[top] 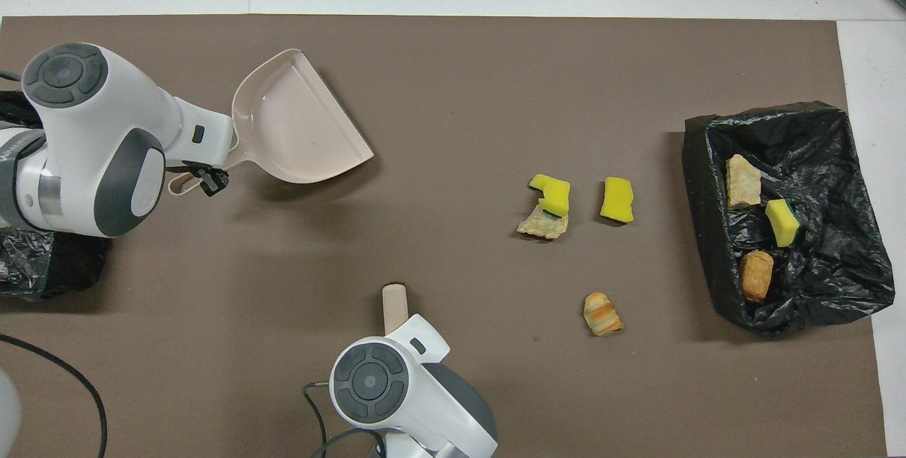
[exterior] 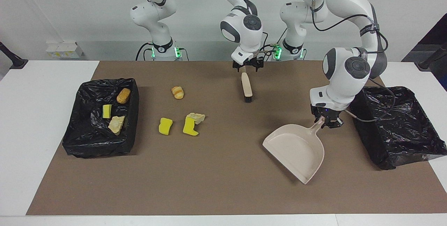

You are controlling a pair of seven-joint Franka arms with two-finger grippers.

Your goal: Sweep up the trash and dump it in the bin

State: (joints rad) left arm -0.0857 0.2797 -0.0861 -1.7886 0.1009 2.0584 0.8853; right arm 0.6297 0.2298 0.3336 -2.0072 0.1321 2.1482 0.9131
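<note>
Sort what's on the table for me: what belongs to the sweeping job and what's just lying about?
Job: croissant lump, two yellow sponge chunks, tan lump; brush below right gripper; dustpan in left gripper; bin holding three scraps.
Idle: second bin at the left arm's end; white box at the right arm's end.

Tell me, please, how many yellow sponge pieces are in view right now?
3. Two yellow sponge pieces lie on the brown mat, one beside the other, which touches a tan lump. The third is in the black-lined bin; its folds may hide more.
</note>
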